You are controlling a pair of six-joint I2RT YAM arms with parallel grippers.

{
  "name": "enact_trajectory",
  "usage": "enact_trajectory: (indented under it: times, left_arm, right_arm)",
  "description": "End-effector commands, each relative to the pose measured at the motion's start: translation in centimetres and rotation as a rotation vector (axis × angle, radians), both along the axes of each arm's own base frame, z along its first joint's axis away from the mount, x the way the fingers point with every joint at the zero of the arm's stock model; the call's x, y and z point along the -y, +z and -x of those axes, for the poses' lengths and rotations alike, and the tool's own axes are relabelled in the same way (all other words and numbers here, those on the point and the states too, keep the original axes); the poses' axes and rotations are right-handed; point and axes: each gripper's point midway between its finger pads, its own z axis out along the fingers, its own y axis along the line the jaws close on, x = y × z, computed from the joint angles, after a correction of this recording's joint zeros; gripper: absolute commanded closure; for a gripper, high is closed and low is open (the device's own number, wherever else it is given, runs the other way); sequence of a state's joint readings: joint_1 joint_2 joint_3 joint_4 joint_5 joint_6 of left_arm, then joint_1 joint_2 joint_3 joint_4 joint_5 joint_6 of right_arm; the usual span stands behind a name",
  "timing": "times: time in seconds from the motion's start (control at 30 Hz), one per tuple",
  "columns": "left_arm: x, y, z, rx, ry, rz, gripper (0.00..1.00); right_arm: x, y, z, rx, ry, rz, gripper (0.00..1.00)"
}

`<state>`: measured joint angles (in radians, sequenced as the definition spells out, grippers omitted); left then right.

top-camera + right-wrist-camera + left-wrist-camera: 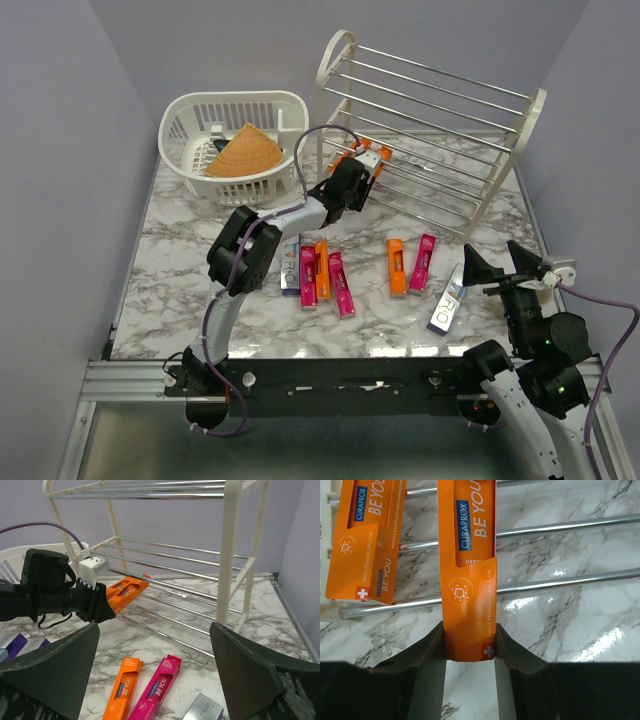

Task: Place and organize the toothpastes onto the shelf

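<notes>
Left tool [470, 640] grips an orange toothpaste carton [467, 555] over the low rods of the shelf [335, 60] beside a second orange carton [365, 545] resting there, right tool [154, 630] wide and idle; we reckon placing is mid-step, next: lower it parallel to its neighbour, release.

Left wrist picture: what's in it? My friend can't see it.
The left gripper pinches the end of an orange toothpaste box that reaches over the shelf rods. Another orange box rests on the rods to its left, above the marble table.
</notes>
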<state>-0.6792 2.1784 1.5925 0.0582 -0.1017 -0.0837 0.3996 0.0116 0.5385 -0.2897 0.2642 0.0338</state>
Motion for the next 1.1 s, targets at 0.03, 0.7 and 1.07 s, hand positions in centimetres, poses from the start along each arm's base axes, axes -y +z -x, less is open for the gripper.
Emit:
enact_trajectory:
  times: [0.03,0.7,1.07]
  left_arm:
    - [0.9,0.9,-2.0,0.024,-0.002,0.059,0.57]
    - [1.8,0.4,-3.7,0.015,0.008,0.048,0.47]
    - [0.9,3.2,-2.0,0.017,0.043,0.139,0.2]
  right_arm:
    - [2.4,4.3,6.2,0.274,0.014,-0.115,0.0]
    - [2.6,4.3,6.2,0.274,0.007,-0.118,0.0]
    - [2.5,4.3,6.2,0.272,0.012,-0.118,0.0]
